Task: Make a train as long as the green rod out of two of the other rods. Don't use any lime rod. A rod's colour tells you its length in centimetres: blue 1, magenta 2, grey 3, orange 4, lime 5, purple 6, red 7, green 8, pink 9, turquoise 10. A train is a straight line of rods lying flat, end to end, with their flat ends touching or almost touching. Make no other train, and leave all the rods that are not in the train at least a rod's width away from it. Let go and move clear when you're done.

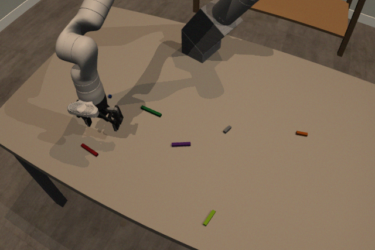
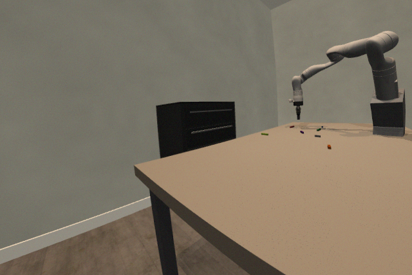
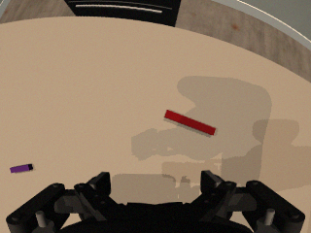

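Note:
My gripper (image 1: 102, 125) (image 2: 298, 117) (image 3: 155, 183) is open and empty, hanging above the table's left part. The red rod (image 1: 89, 149) (image 2: 291, 126) (image 3: 190, 122) lies flat a little in front of it, apart from the fingers. The green rod (image 1: 150, 110) (image 2: 318, 129) lies to the gripper's right. A small blue rod (image 1: 109, 96) lies just behind the arm. The purple rod (image 1: 180, 144) (image 2: 301, 131) (image 3: 21, 169) lies mid-table. The grey rod (image 1: 227, 129) (image 2: 317, 136) and the orange rod (image 1: 301, 133) (image 2: 329, 146) lie further right. The lime rod (image 1: 209, 217) (image 2: 264, 134) lies near the front edge.
The arm's dark base block (image 1: 201, 37) (image 2: 388, 112) stands at the table's back. A wooden shelf (image 1: 290, 2) stands behind the table. A black drawer cabinet (image 2: 196, 125) stands beyond the table's left edge.

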Motion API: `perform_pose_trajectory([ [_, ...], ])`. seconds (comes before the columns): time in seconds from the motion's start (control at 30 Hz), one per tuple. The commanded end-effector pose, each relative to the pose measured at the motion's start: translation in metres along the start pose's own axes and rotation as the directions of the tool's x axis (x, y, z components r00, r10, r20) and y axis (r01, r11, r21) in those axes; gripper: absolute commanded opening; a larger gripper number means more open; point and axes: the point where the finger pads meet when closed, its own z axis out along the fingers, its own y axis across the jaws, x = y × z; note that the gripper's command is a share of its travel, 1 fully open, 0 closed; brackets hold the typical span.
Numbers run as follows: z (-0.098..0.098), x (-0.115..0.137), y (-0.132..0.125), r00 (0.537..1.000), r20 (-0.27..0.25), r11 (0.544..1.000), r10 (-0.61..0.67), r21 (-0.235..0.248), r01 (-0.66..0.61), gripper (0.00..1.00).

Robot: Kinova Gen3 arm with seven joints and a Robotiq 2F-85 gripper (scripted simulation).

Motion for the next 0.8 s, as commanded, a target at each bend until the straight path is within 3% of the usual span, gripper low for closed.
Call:
perform_pose_trajectory([
  [0.0,0.0001,-0.0005,0.0005,0.999,-0.001,0.999,-0.040,0.004,0.040,1.00],
  [0.4,-0.0009,-0.0002,0.0025,0.926,-0.003,0.926,-0.378,-0.001,0.378,1.00],
  [0.77,-0.0015,-0.0001,0.0035,0.873,-0.003,0.873,-0.488,-0.004,0.488,1.00],
])
